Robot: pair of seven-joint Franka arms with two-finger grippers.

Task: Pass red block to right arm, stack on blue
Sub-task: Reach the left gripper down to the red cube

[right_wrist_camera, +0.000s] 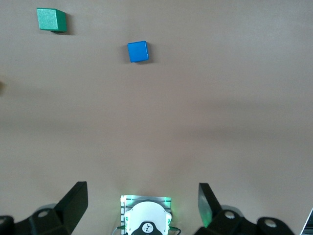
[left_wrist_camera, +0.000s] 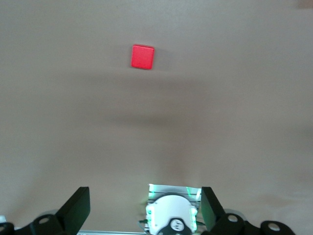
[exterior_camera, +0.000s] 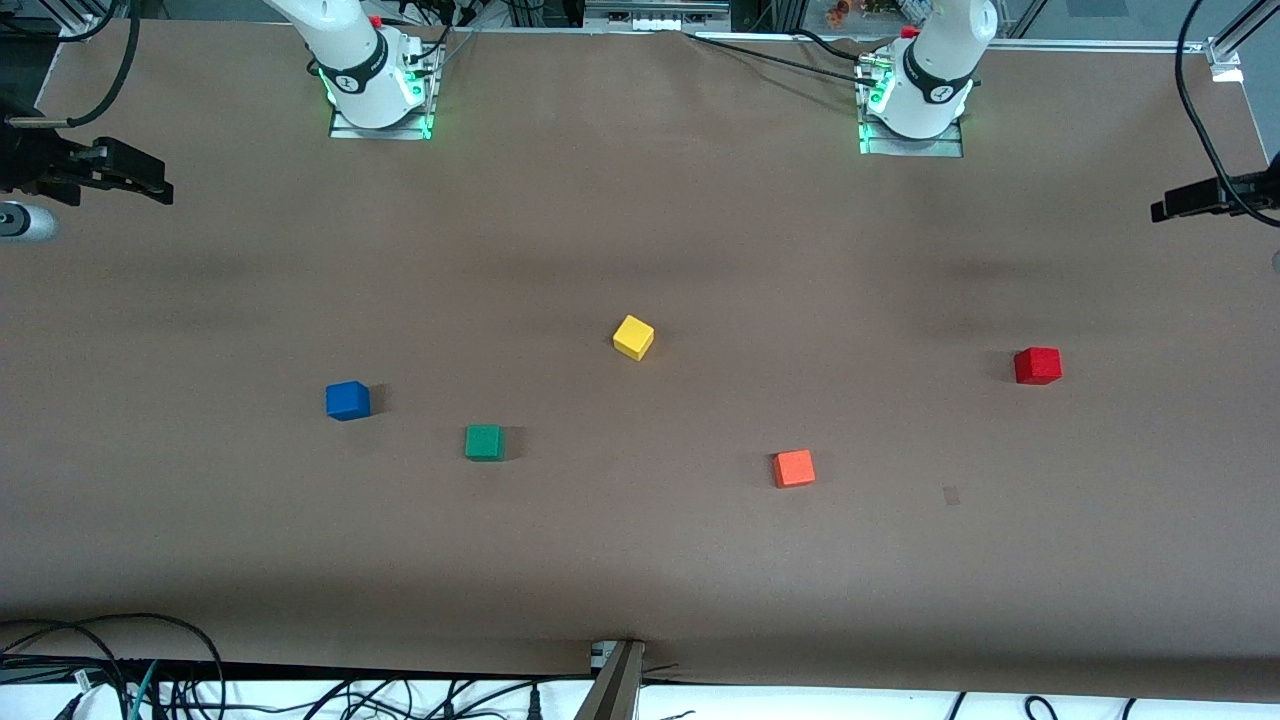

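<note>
**Kid:** Where is the red block (exterior_camera: pixel 1037 365)?

**Me:** It sits flat on the brown desk (exterior_camera: pixel 640 200), about halfway down the front view, toward the left arm's end. Nothing touches it. The orange-red cube (exterior_camera: pixel 794 468) is lower in the frame and well apart from it, so I must not mix them up.

**Kid:** Is it hard to pick up?

**Me:** I think not. It looks like a small, light, hard cube with flat sides. It should not squash or break. The paint may be a bit smooth, so I would pinch two flat sides that face away from each other, at the middle, not at the corners. I would take it low, so some of it sticks up for my right arm to grab at the hand-over.

**Kid:** What are your hands doing?

**Me:** My left end effector (left_wrist_camera: pixel 144 193) hangs high over the desk near its own base, fingers wide apart, holding nothing. It looks down at the red block. My right end effector (right_wrist_camera: pixel 142 188) waits the same way over its own end, fingers apart and empty.

**Kid:** And the blue block (exterior_camera: pixel 347 400)?

**Me:** Toward the right arm's end, a little lower in the frame than the red one. Its top is bare. The green cube (exterior_camera: pixel 484 442) is near it, not touching.
</note>
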